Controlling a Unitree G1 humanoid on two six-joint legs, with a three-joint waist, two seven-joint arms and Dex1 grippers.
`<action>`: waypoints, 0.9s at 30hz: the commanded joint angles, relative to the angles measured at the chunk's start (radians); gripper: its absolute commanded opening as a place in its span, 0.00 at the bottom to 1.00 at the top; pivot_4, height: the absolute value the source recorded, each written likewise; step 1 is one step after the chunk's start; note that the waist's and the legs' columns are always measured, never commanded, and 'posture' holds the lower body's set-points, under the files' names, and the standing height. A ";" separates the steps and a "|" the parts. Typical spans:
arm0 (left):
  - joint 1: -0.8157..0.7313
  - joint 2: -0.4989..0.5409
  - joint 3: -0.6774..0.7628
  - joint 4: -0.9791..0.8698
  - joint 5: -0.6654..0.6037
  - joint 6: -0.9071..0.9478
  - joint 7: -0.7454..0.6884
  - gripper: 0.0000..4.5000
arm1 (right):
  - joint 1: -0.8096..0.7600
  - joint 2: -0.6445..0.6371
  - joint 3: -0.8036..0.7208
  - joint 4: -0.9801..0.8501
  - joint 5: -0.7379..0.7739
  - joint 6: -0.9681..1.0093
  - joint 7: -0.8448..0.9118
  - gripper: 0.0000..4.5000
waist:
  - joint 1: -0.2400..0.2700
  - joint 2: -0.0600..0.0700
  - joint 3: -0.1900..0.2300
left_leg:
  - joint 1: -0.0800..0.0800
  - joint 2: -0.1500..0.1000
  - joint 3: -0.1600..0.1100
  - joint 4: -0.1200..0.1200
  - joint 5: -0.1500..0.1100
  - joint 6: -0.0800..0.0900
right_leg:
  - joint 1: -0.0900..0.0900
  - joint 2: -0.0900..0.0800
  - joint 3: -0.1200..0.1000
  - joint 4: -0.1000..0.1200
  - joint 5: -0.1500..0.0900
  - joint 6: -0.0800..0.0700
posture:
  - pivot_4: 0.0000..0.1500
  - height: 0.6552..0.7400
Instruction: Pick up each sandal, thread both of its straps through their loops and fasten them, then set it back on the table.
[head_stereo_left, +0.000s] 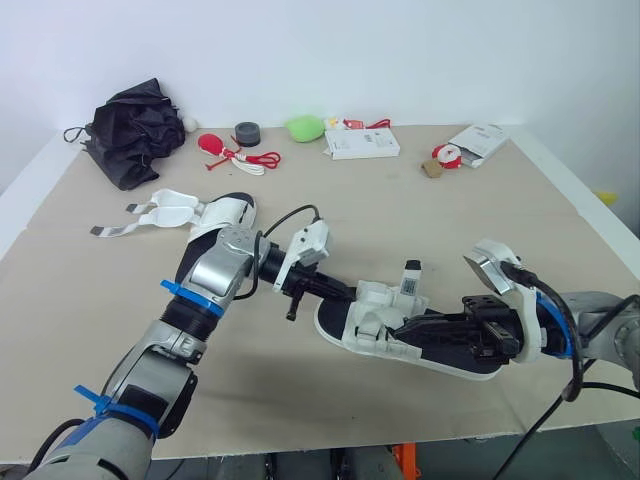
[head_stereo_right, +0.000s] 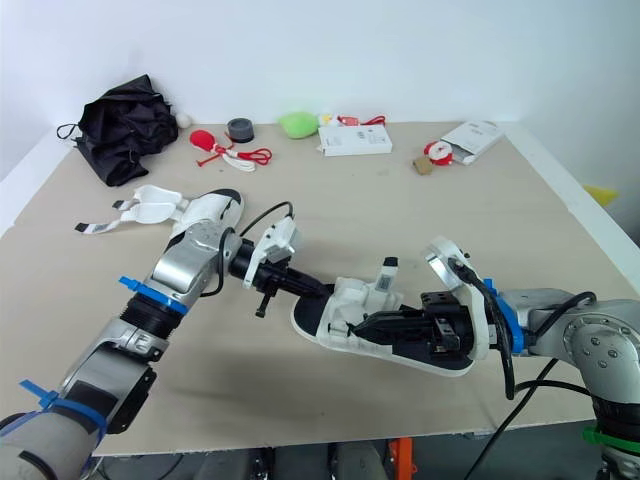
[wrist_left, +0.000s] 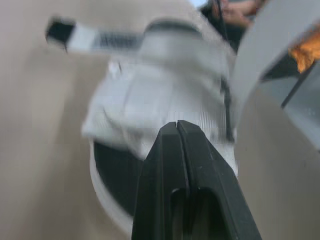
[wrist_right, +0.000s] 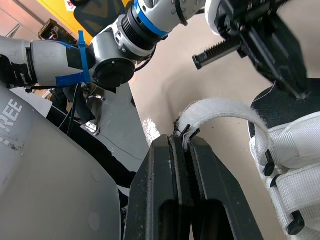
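At the front of the table the near sandal lies sole down between the grippers. The right gripper has its fingers pinched on the end of a white strap arching up from it. The left gripper, fingers pressed together on nothing, points its tip at the black footbed. Farther back on the left lies the second sandal, straps loose; a black umbrella and a white box sit by the far edge

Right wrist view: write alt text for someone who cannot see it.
The right claw is shut on the end of a white strap that arches to the sandal. Beyond it, the left claw points at the sandal's black footbed.
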 joint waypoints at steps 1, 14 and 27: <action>-0.018 0.012 -0.007 0.030 0.019 -0.054 -0.008 0.00 | 0.010 -0.014 -0.032 -0.027 0.021 -0.016 0.009 0.01 | 0.000 0.000 0.000 | 0.000 0.000 0.000 0.000 0.000 0.000 | 0.000 0.000 0.000 0.000 0.000 0.000 | 1.00 1.00; 0.062 0.012 -0.149 0.041 0.177 -0.259 0.036 0.00 | 0.051 -0.017 -0.072 -0.053 0.055 -0.016 -0.058 0.01 | 0.001 0.000 -0.001 | 0.000 0.000 0.000 0.000 0.000 0.000 | 0.001 -0.001 0.000 0.000 0.000 0.000 | 1.00 1.00; 0.072 -0.019 -0.160 0.084 0.206 -0.327 0.058 0.00 | -0.045 0.091 -0.079 0.095 0.068 -0.017 -0.324 0.01 | 0.005 0.000 -0.003 | 0.008 -0.004 0.001 0.001 0.001 0.001 | 0.009 -0.005 0.000 -0.001 -0.001 -0.001 | 1.00 1.00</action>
